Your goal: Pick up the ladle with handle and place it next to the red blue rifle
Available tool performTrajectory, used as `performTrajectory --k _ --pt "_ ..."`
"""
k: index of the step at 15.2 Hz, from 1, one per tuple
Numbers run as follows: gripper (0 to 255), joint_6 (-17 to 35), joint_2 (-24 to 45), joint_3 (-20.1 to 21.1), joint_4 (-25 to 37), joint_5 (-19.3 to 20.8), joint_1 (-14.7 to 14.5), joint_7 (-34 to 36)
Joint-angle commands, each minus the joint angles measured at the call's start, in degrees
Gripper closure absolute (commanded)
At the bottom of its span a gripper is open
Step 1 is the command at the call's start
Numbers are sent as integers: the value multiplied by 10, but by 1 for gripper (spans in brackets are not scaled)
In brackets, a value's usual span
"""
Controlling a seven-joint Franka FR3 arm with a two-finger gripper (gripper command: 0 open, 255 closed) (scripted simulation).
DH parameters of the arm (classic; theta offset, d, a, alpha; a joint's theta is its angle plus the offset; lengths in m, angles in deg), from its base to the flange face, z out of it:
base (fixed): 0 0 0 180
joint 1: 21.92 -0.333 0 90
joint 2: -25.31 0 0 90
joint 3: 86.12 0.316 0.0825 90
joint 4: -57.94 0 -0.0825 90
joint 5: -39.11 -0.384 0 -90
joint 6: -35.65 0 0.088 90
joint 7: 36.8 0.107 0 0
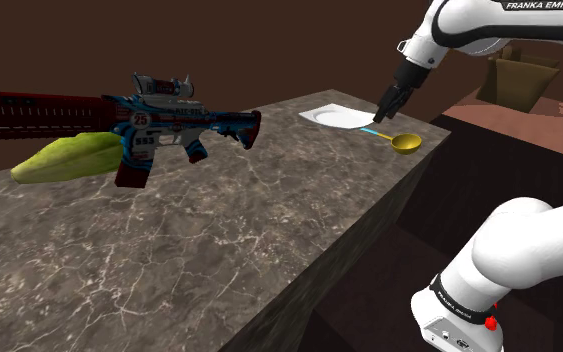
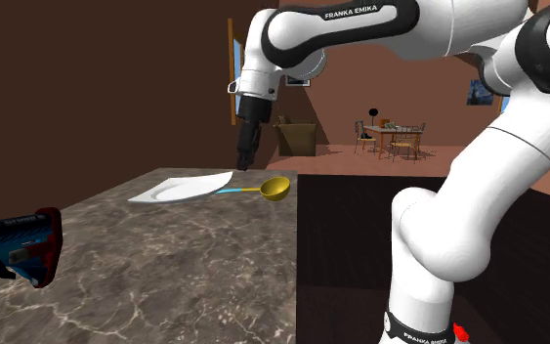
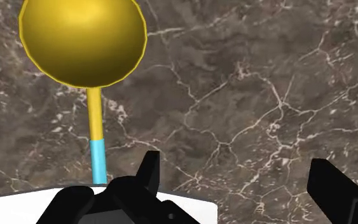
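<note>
While the counter (image 1: 269, 230) is carrying the rifle (image 1: 184, 130) well apart from the plate (image 1: 329, 117), the ladle (image 1: 405, 143) is lying untouched with its handle reaching the plate's rim, and the gripper (image 1: 380, 111) is hovering spread and empty above that rim, so grasping and placing are both seemingly waiting.

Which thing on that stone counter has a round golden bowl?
The ladle, beside the white plate: golden bowl, handle turning light blue. The rifle is red and blue, the long thing beside it yellow-green.
</note>
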Motion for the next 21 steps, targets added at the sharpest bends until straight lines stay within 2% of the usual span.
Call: performTrajectory --k 1,9,16,21 --pt "0 22 20 -17 -5 8 8 -14" --pt "0 93 123 -87 14 20 31 -68" --pt "0 149 142 -91 -23 15 27 -72" --pt "0 154 144 -92 -26 14 27 -73"
